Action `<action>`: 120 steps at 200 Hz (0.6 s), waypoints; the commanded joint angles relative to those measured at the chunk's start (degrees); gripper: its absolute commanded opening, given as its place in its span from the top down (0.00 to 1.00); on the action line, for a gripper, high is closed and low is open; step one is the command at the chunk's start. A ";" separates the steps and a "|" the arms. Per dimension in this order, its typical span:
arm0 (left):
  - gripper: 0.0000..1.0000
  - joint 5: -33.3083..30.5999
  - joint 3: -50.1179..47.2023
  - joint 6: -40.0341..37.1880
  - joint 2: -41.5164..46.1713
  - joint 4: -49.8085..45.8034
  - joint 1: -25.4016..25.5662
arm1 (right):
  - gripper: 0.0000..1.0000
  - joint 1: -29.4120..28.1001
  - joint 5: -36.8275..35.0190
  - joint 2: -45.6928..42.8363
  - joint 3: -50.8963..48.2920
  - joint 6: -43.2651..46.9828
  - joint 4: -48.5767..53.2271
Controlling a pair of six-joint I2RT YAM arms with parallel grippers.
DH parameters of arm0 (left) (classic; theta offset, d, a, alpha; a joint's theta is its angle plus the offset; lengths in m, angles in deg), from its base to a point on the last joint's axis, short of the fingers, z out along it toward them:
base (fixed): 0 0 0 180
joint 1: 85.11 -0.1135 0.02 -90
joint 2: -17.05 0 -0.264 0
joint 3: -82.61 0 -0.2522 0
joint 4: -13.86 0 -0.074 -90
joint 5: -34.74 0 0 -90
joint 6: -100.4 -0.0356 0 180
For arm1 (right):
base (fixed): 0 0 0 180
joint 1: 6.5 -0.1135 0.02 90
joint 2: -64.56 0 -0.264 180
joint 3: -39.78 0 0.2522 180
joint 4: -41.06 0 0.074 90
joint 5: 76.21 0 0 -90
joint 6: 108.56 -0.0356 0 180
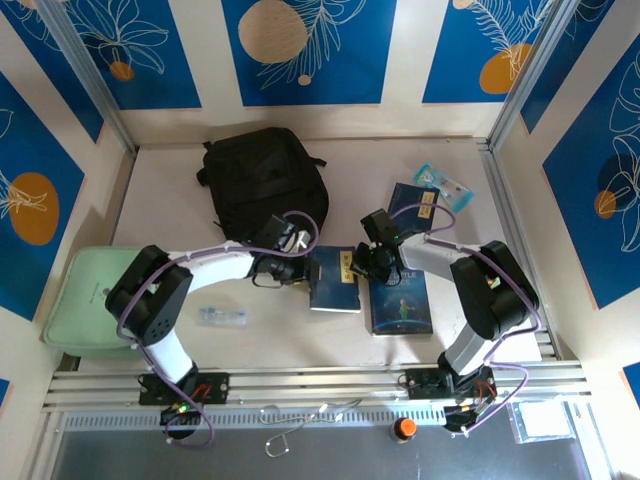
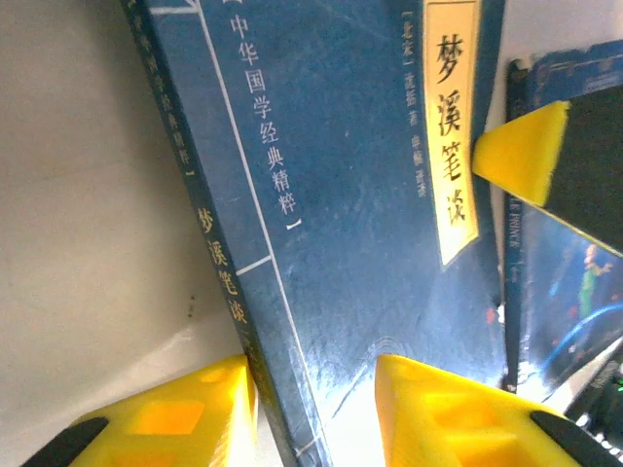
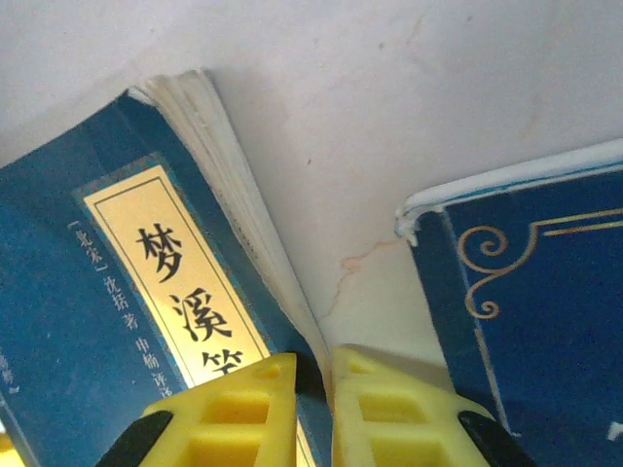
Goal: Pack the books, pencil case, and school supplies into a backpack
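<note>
The pale table (image 1: 170, 215) is carrying everything. The black backpack (image 1: 262, 180) is lying flat at its far middle. The mint green case (image 1: 95, 295) is resting at the left edge, just beside the left arm (image 1: 160, 300). The right arm (image 1: 490, 290) is reaching in from the opposite side.

All three navy books are lying out on the table surface, in front of the backpack and to its right. The Little Prince book (image 1: 400, 302) is sitting face up near the right arm. The middle book (image 1: 335, 282), the one with a yellow label of Chinese characters, is lying just beside it on the left, with a sliver of table showing between them. The third book (image 1: 410, 203) is lying farther back, and a small pale-blue packet (image 1: 442, 183) is sitting just beyond its far corner. A small clear wrapped item (image 1: 222, 317) is lying near the left arm's elbow, well apart from the books.

The left gripper (image 1: 297, 268) is hovering low at the middle book's spine side with its jaws spread. In the left wrist view one yellow finger (image 2: 165, 418) is sitting over bare table and the other is sitting over the cover, with the spine running between them.

The right gripper (image 1: 372, 262) is working the opposite edge. In its wrist view the yellow fingers (image 3: 224, 413) are pressed nearly together, pinching the middle book's page edge between them.
</note>
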 commanded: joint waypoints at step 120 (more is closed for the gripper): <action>0.77 4.02 -4.28 13.26 -0.70 20.44 1.36 | 0.87 -1.33 -2.33 -2.91 -6.68 -4.30 0.96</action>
